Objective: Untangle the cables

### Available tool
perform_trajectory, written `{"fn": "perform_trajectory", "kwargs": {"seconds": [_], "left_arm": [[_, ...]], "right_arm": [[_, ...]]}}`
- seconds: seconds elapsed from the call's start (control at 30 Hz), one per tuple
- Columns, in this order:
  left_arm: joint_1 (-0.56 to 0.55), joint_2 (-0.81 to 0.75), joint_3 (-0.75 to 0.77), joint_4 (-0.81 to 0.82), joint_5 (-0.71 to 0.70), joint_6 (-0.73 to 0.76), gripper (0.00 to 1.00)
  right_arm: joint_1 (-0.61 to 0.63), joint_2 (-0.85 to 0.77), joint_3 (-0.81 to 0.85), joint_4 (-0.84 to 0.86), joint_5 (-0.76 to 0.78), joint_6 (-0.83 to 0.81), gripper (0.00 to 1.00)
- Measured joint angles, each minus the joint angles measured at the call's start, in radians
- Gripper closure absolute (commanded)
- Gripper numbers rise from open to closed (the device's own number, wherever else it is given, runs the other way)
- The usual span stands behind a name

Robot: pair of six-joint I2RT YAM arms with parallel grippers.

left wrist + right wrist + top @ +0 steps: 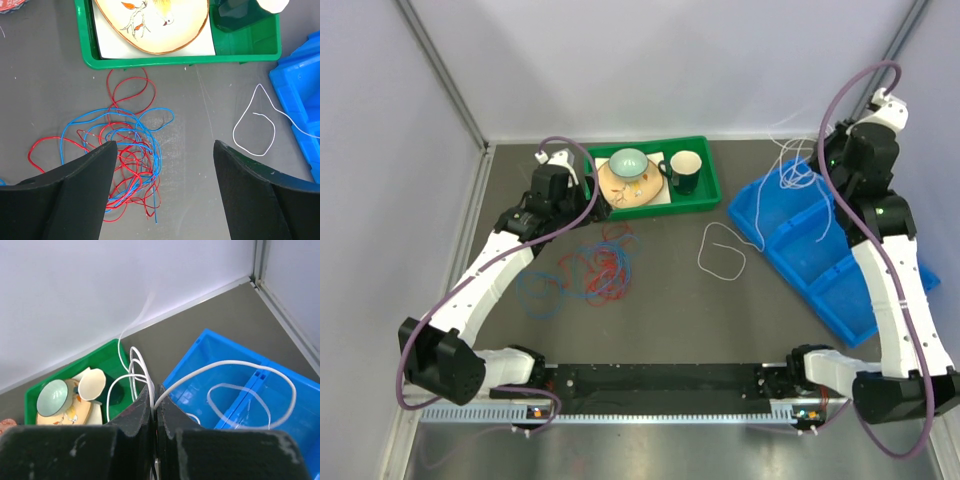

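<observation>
The red cable (131, 91) and blue cable (150, 116) lie knotted together in a pile (603, 265) on the grey table, left of centre. My left gripper (165, 147) is open and empty, hovering behind the pile. The white cable (227, 364) is pinched in my right gripper (155, 390), which is shut on it high above the blue bin (790, 240). Its loops hang over the bin and one loop (720, 250) rests on the table beside it, also seen in the left wrist view (255, 125).
A green tray (705, 195) at the back holds a patterned plate (625, 185), a pale green bowl (628, 162) and a dark green cup (684, 170). The blue bin has several compartments. A black rail (660, 380) runs along the near edge.
</observation>
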Motion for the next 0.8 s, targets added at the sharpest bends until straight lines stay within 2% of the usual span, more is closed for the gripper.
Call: {"fn": "perform_trajectory", "kwargs": {"seconds": [0.5, 0.63, 0.8], "left_arm": [[0.000, 0.000, 0.000, 0.000, -0.015, 0.000, 0.18], [0.000, 0.000, 0.000, 0.000, -0.021, 0.000, 0.17], [0.000, 0.000, 0.000, 0.000, -0.023, 0.000, 0.17]], "right_arm": [[-0.027, 0.185, 0.264, -0.003, -0.140, 0.001, 1.00], [-0.027, 0.216, 0.257, 0.011, -0.186, 0.010, 1.00], [-0.069, 0.207, 0.132, 0.095, -0.297, 0.039, 1.00]]}}
